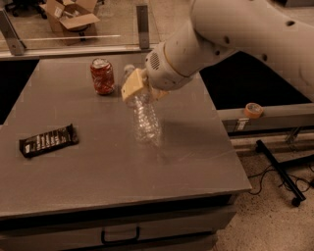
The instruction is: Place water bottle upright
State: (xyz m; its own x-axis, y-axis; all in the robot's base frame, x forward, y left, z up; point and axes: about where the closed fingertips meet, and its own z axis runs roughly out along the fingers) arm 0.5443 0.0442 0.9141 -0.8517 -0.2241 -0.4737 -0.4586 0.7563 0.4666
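Observation:
The water bottle (146, 119) is clear ribbed plastic. It hangs tilted over the middle of the grey table (98, 171), its base close to the tabletop and its cap end up toward the back left. My gripper (140, 88) is shut on the bottle's upper part, with tan fingers (132, 86) on its neck side. The white arm comes in from the upper right. The bottle's cap is partly hidden by the fingers.
A red dented soda can (102, 76) stands at the back of the table, just left of the gripper. A dark snack bar wrapper (47, 140) lies at the left. A tape roll (253, 109) sits on a rail to the right. A cardboard box (71, 14) is on the floor behind.

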